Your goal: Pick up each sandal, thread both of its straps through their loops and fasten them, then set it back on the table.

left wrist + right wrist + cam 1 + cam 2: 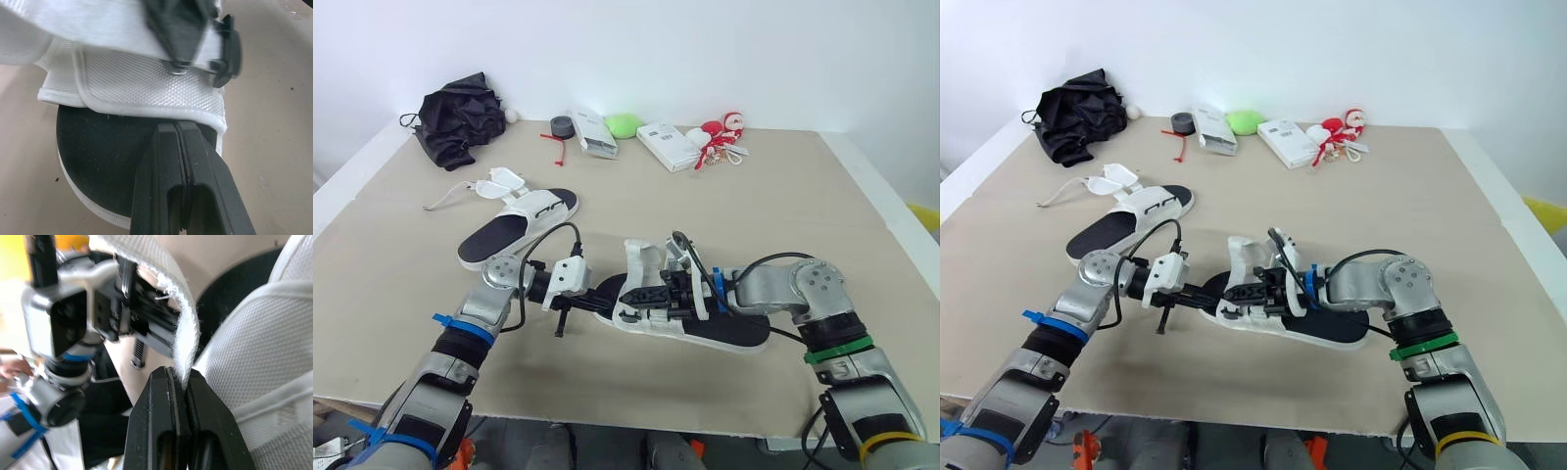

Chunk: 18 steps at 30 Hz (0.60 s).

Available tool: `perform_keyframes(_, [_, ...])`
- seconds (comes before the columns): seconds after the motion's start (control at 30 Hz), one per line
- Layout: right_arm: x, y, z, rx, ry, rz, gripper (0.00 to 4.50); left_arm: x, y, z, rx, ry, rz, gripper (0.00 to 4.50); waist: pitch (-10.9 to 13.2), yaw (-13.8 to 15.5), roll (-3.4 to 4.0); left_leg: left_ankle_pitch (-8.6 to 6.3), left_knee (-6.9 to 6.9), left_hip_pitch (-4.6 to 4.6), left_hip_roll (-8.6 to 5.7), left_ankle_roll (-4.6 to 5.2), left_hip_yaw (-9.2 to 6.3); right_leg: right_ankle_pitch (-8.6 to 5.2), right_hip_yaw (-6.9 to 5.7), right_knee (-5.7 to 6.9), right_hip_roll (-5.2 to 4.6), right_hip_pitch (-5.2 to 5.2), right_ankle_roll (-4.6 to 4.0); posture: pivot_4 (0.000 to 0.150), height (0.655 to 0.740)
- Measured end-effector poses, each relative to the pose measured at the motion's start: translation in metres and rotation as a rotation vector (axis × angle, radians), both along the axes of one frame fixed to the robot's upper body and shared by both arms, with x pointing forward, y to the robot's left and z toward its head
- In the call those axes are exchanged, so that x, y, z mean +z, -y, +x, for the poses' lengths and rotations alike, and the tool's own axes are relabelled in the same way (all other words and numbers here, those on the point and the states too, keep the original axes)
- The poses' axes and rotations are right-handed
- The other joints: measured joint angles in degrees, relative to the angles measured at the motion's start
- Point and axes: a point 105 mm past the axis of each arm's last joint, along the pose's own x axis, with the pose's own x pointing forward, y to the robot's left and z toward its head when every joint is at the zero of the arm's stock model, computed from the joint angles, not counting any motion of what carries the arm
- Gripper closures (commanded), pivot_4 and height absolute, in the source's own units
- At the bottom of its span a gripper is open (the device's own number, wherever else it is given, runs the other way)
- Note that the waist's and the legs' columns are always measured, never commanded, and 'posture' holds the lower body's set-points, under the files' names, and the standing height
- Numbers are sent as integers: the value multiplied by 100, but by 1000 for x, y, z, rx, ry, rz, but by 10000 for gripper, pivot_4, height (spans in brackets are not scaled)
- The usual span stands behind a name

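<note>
Left arm low, reaching inward; left gripper (604, 297) closed, tips at white upper edge of near sandal (705, 328). Right arm elbow-bent inward; right gripper (632, 294) pinching strap (188, 340). Near sandal on table (783, 196), front-centre. Second sandal (519, 227) behind-left, apart.

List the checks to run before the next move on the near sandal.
1. Right gripper shut on the strap: ok.
2. Left gripper gripping anything: cannot tell; it is shut at the near sandal's white edge.
3. The strap through the black loop: cannot tell.
4. The near sandal resting on the table: ok.
5. The far sandal apart from the near sandal: ok.
</note>
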Motion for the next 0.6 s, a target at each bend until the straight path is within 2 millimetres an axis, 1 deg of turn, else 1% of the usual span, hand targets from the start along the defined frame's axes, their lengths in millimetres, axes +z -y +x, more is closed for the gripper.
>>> perform_keyframes(0.23, [3,-1,-7,51,63,-24,44079,0,2,-1,-6,1,-2,45000,1,12,1,0,-1,-7,-5,0,-1,-5,-3,-2,-7,-2,6,1500,7380])
perform_keyframes(0.3, [6,-2,-13,103,141,-52,44079,1,3,-1,-11,2,-3,45000,3,21,5,-1,-2,-11,-5,0,-1,-8,-4,-3,-12,-7,10,1500,7380])
perform_keyframes(0.33, [7,-3,-17,138,215,-88,44079,1,3,-1,-14,2,-4,45000,3,29,5,-3,-2,-13,-7,-4,-4,-10,-6,-4,-14,-8,14,1500,7380])
perform_keyframes(0.4, [7,-5,-20,169,281,-123,44079,1,4,-2,-16,1,-4,45000,3,35,4,-6,-2,-12,-7,-7,-7,-12,-10,-6,-15,-7,14,1500,7380])
perform_keyframes(0.47, [7,-6,-18,187,350,-146,37499,1,3,-1,-14,1,-4,45000,2,35,3,-7,-2,-11,-8,-9,-6,-12,-10,-8,-14,-5,13,1500,7380])
perform_keyframes(0.5, [7,-5,-18,187,353,-148,35880,1,3,-1,-13,1,-4,45000,2,35,3,-7,-1,-10,-8,-9,-6,-11,-11,-8,-14,-5,12,1500,7380])
perform_keyframes(0.53, [6,-4,-16,185,364,-154,30588,0,3,-1,-11,0,-4,45000,2,35,3,-7,-1,-9,-8,-8,-6,-10,-12,-8,-12,-4,9,1500,7380])
perform_keyframes(0.57, [6,-4,-15,187,372,-151,27786,0,3,-1,-10,0,-4,45000,2,35,3,-7,-1,-8,-7,-9,-7,-9,-13,-8,-11,-4,7,1500,7380])
perform_keyframes(0.6, [6,-3,-14,191,380,-147,22452,0,3,-1,-9,0,-4,45000,2,35,4,-7,-1,-7,-6,-8,-7,-8,-13,-8,-11,-4,5,1500,7380])
